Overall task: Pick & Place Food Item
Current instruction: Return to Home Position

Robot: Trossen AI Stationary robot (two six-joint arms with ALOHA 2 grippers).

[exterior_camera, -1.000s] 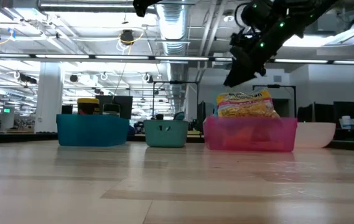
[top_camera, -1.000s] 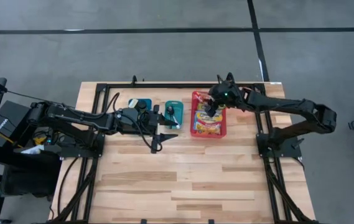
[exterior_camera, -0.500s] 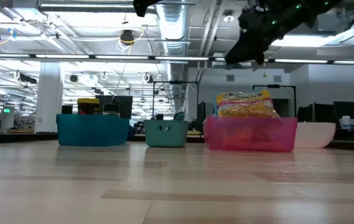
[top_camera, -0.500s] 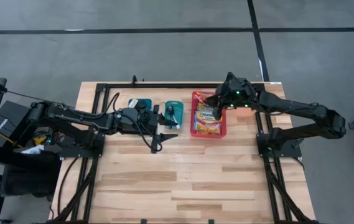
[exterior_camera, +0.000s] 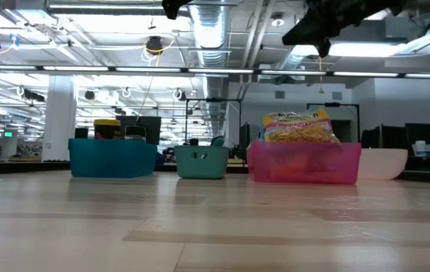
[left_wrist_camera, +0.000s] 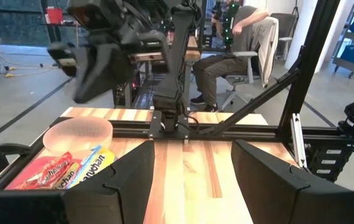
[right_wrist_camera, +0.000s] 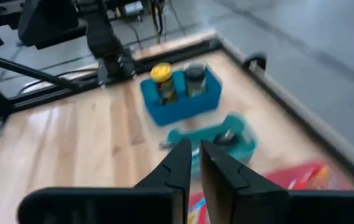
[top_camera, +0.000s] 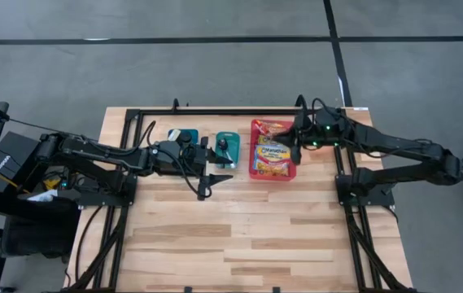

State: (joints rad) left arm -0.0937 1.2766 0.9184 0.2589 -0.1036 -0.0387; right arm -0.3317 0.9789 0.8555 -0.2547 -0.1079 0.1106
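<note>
**Food items binned: row at the table's far edge**

The red bin [top_camera: 252, 159] stands at 1 o'clock from the table's centre. It holds the noodle packs. The orange noodle pack [exterior_camera: 298, 127] rises above its rim, and a red-printed pack [left_wrist_camera: 47, 174] lies flat beside a yellow one. The green bin [top_camera: 220, 137], at 12 o'clock, holds the black spoon [top_camera: 225, 148]. The blue bin [right_wrist_camera: 180, 107], at 11 o'clock, holds two upright jars, one yellow-lidded and one dark-lidded.

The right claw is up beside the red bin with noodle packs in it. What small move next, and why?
Probably draw the right claw back toward its base, clear of the red bin. It is empty, the noodle packs lie inside the bin, and the left claw waits open near the green bin.
</note>
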